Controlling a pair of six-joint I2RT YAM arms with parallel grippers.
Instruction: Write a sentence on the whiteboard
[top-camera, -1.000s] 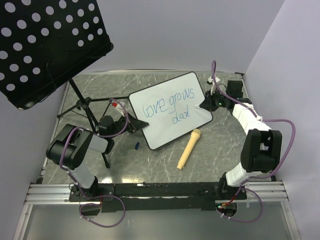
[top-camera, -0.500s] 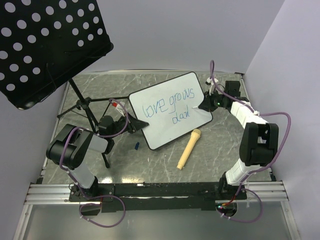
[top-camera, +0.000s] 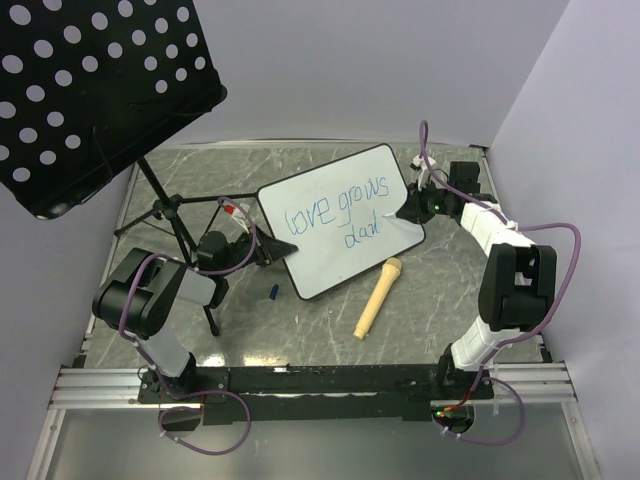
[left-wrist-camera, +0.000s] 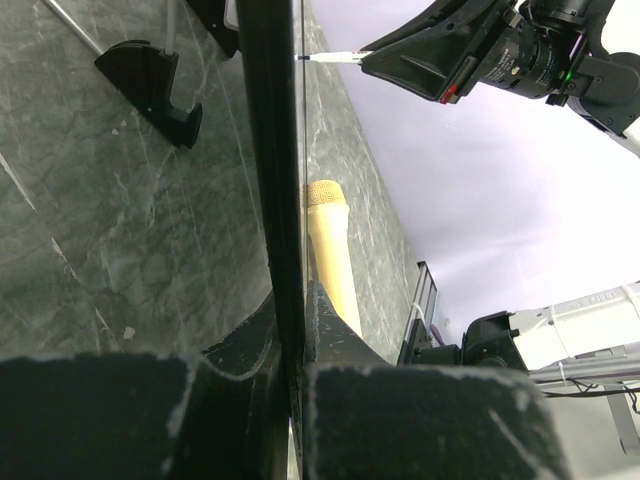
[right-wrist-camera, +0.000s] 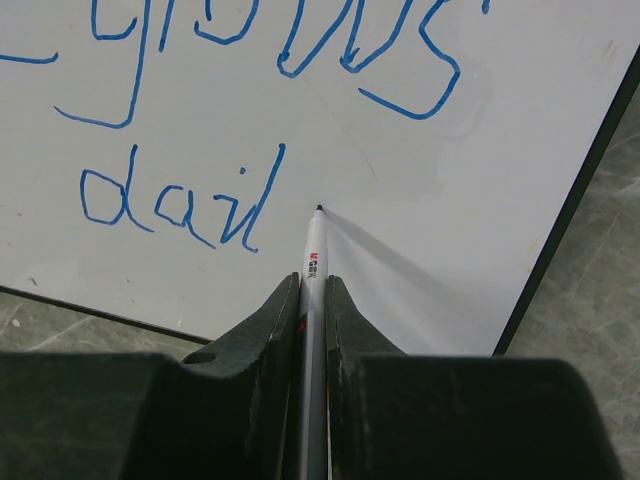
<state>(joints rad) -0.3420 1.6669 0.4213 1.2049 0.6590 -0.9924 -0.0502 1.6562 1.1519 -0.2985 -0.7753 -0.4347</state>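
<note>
The whiteboard (top-camera: 345, 255) stands tilted on the table, with the sentence (top-camera: 335, 212) in blue reading "love grows" above "dail". My left gripper (top-camera: 268, 252) is shut on the board's left edge, and in the left wrist view it (left-wrist-camera: 292, 310) clamps the black rim (left-wrist-camera: 278, 150) seen edge-on. My right gripper (top-camera: 405, 212) is shut on a white marker (right-wrist-camera: 313, 262). The marker's tip rests on the board (right-wrist-camera: 450, 230) just right of the "l" in "dail" (right-wrist-camera: 180, 200). In the right wrist view the gripper (right-wrist-camera: 313, 292) grips the marker barrel.
A black panel with round holes (top-camera: 90, 90) on a tripod stand (top-camera: 175, 215) stands at the back left. A tan microphone (top-camera: 378, 297) lies in front of the board. A small blue cap (top-camera: 273, 292) lies near the board's front corner. Walls close in on both sides.
My right arm's elbow has shifted and folded in a little. The marker stays by the end of "dail". The board and my left arm have not moved.
</note>
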